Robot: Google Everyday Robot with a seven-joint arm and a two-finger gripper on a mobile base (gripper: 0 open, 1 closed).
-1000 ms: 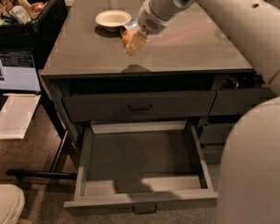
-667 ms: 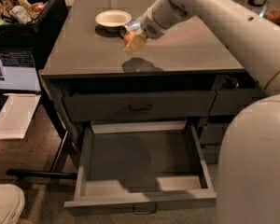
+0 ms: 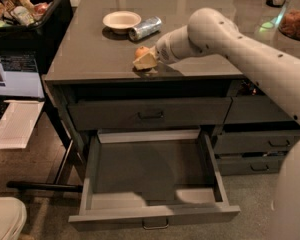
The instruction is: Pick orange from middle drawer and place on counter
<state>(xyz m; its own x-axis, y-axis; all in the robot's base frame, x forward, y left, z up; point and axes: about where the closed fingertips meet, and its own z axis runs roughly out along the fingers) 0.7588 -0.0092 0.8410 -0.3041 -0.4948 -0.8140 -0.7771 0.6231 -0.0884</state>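
Note:
The orange [image 3: 140, 50] is small and round and sits low on the counter [image 3: 95, 51] near its front edge. My gripper [image 3: 145, 59] is down at the counter, shut on the orange, with a tan finger [image 3: 147, 61] in front of the fruit. The arm reaches in from the right. Below, the middle drawer [image 3: 155, 215] is pulled wide open, and I see nothing inside it.
A white bowl [image 3: 121, 20] and a silver-blue can [image 3: 145, 28] lie behind the gripper on the counter. The shallow top drawer [image 3: 150, 115] is closed. More drawers [image 3: 260, 144] are at the right. A black bin of snacks [image 3: 25, 9] stands at the left.
The gripper has come down and toward the counter's front edge with the orange, from above the surface near the bowl to counter level.

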